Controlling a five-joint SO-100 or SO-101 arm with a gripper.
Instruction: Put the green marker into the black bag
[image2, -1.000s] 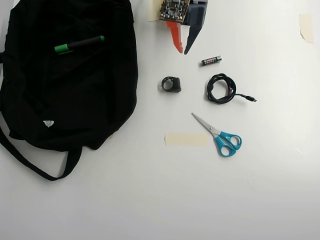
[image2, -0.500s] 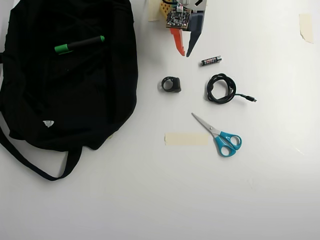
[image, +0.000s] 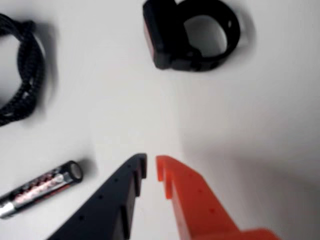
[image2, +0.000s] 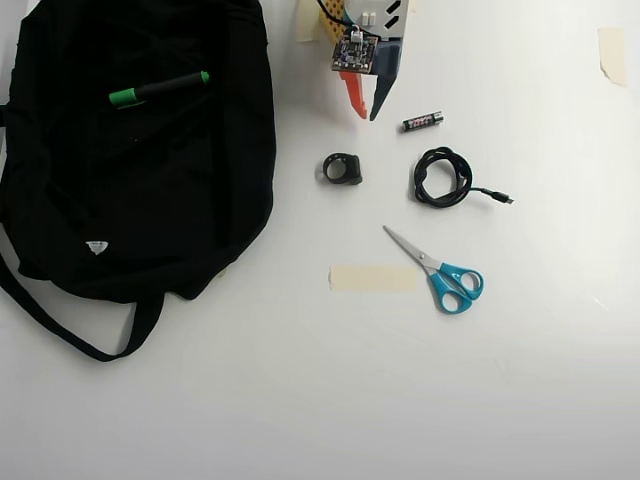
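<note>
So the marker (image2: 158, 89) is lying on top of the bag (image2: 190, 200), up near the bag's upper part in the overhead view, green cap pointing left. It's resting on the fabric, in plain sight. Whether that spot counts as "in" the bag I honestly can't tell, since I can't make out where the opening is.

The gripper (image2: 366, 117) is nowhere near it. It's off to the right of the bag over bare table (image2: 320, 400), empty, with the black and orange fingers nearly together and just a thin gap between the tips in the wrist view (image: 150, 166).

Around it: a battery (image2: 422, 121) just to its right, a black ring-shaped thing (image2: 343, 168) below it, a coiled cable (image2: 442, 177) further right, and scissors (image2: 440, 270) with a strip of tape (image2: 372, 278) lower down.

My read: either the drop is done, or the marker needs another go. If it does, the arm has to swing left over the bag, open up, grab the barrel across its width and tuck it in.
</note>
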